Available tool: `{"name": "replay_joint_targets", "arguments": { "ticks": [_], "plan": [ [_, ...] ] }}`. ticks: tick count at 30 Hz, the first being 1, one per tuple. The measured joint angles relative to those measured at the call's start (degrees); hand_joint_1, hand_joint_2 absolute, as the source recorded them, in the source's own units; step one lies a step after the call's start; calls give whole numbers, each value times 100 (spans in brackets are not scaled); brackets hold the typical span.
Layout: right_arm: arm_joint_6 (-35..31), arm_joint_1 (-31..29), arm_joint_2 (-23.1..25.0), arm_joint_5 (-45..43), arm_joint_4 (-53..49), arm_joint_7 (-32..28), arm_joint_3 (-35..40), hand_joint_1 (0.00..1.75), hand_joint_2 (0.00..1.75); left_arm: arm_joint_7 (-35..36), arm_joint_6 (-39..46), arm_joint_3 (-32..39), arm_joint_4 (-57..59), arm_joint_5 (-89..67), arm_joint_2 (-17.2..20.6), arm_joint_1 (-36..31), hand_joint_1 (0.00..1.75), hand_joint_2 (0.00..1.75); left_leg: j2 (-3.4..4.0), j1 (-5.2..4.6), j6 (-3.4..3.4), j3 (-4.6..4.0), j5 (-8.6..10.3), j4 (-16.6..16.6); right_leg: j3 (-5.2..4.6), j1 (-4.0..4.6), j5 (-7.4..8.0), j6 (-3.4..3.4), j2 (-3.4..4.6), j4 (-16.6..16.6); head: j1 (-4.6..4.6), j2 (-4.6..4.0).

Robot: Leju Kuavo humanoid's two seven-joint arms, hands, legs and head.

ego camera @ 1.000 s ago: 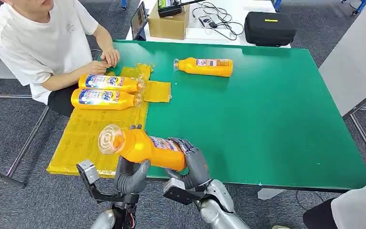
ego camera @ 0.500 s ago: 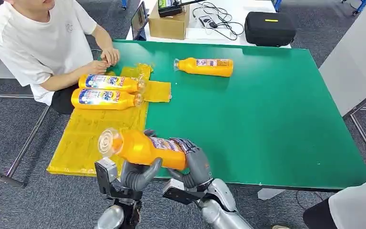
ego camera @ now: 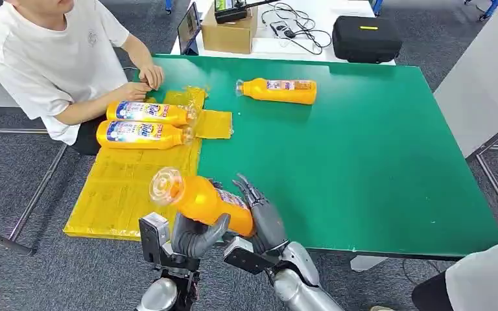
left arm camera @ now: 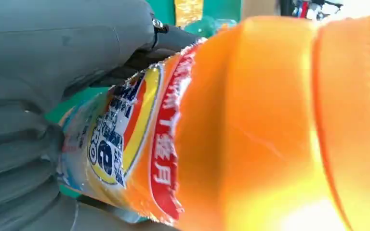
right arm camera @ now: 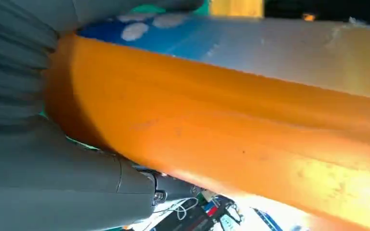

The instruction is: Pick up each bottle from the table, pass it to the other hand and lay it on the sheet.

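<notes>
Orange plastic bottle with clear cap [ego camera: 201, 197] is up in air over near edge of green worktop [ego camera: 363, 162], cap pointing left toward yellow sheet [ego camera: 130, 184].

Left hand [ego camera: 191, 236] has moved in under bottle since a second ago; now grips it from below. Right hand [ego camera: 262, 214] had fingers wrapped on bottle base; now fingers spread, letting go.

Means: pass to left hand almost done. Next job, likely: lay bottle on sheet beside two orange bottles already lying there [ego camera: 146, 123]. One more orange bottle [ego camera: 279, 91] waits at far side.
</notes>
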Motion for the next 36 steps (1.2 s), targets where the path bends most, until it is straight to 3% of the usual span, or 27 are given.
{"name": "replay_joint_targets", "arguments": {
  "ticks": [5, 10, 20, 24, 31, 36],
  "plan": [
    [-265, 1, 13, -66, -15, -274, -11, 0, 0, 263, -188, 18, 0, 573, -9, -38, 175, 175, 2, -1, 0, 0, 0, 0, 0, -1, 0, 0, 1, -1, 0, 0],
    [-719, 121, -13, -382, -185, -1029, -150, 0, 0, 370, 627, 50, 294, -372, 20, -427, 175, 175, 0, -1, 0, 0, 0, 1, 1, -1, 1, 0, 0, 0, 0, 0],
    [-886, 260, -85, -492, -389, -1165, -332, 0, 0, 418, 686, 107, 686, -531, 61, -760, 175, 175, 4, -1, 0, 0, 0, 1, -1, -1, 2, 1, 1, 0, 0, 0],
    [-719, 409, -98, -1378, -531, -1298, -656, 0, 0, 527, 717, 297, 763, -649, 177, -986, 175, 175, 2, -1, 0, 0, 1, 1, 0, 0, 2, 1, 0, 0, 0, 0],
    [-697, 713, -81, -1878, -968, -1305, -1196, 0, 0, 1374, 1836, 369, 1314, -4157, 603, -1682, 175, 175, 0, 0, -1, 1, 7, 1, 0, 0, 3, 0, 0, 4, 2, 0],
    [-394, 824, 94, -1924, -1139, -1305, -1266, 0, 0, 1978, 1782, 400, 2333, -5527, 706, -2381, 175, 175, 5, 0, -3, 1, 8, 1, 0, 0, 5, 0, 1, 5, -2, 0]
  ]
}}
